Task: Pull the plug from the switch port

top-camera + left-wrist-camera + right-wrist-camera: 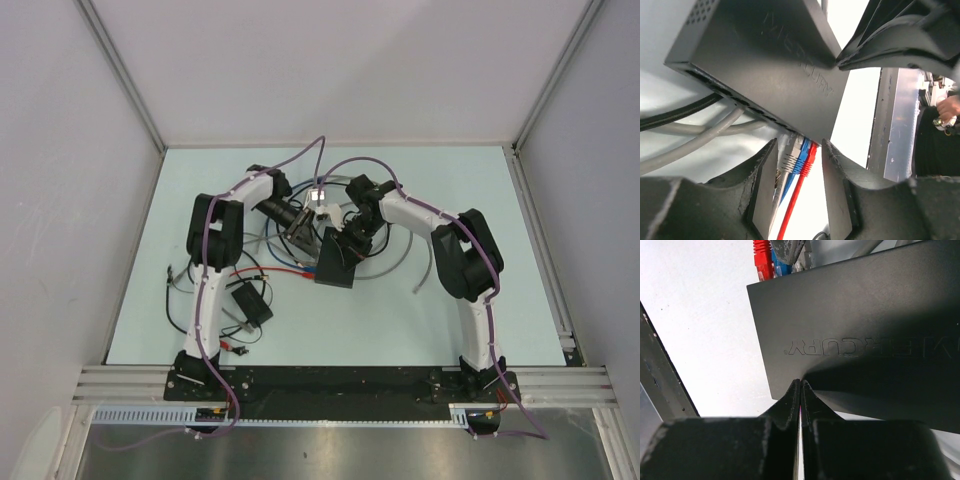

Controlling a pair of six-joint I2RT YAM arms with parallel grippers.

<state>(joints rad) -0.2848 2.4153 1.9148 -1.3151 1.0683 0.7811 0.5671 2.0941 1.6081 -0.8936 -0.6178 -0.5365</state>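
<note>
The switch (pixel 775 75) is a flat dark grey box lying mid-table (pixel 335 262). Its port row (pixel 740 102) faces my left gripper. Three plugs sit side by side in the ports: grey (pixel 790 157), blue (pixel 801 160) and red (pixel 809 162). My left gripper (pixel 799 145) is open, one finger on each side of the three plugs; the grey plug lies close to the left finger. My right gripper (pixel 800 382) is shut with nothing in it, its tips set against the switch's top face (pixel 855 315) near the edge. The red plug (pixel 761 260) shows at the far end.
A smaller black box (pixel 250 303) with thin wires lies near the left arm. Grey cables (pixel 425 270) loop around the switch, and a red cable (pixel 270 270) trails left. Both arms crowd the table's middle. Walls close in the back and sides.
</note>
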